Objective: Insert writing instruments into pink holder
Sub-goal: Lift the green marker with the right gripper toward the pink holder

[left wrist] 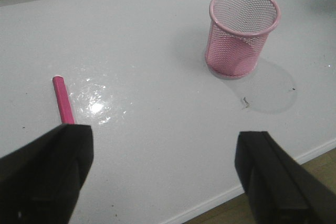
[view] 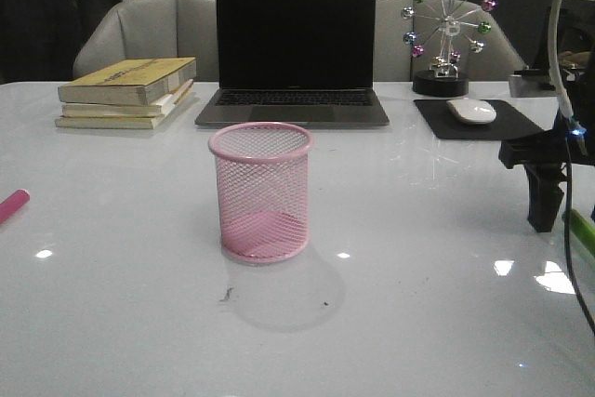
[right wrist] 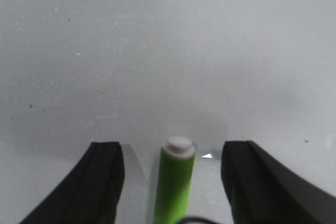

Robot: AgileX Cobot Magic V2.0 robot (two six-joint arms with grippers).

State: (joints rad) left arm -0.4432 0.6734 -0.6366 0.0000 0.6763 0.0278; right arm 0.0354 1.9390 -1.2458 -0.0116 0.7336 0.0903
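Here, your right gripper (right wrist: pixel 170 182) is spread around the green marker (right wrist: pixel 175 184); your left gripper (left wrist: pixel 163 174) gapes too, pink holder (view: pixel 261 191) mid-frame.

— Where does everything sit relative to the holder (view: pixel 260 191)?
— Laptop (view: pixel 294 53) directly behind; books (view: pixel 128 92) behind-left; mouse (view: pixel 472 111) behind-right. One marker (view: pixel 12 205) lies far left, another (right wrist: pixel 175 184) far right, between the right claw's (right wrist: pixel 170 182) fingers.

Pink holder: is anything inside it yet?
Nothing. Through the mesh of the pink holder only its bare base shows. The pink marker and green marker lie on the table.
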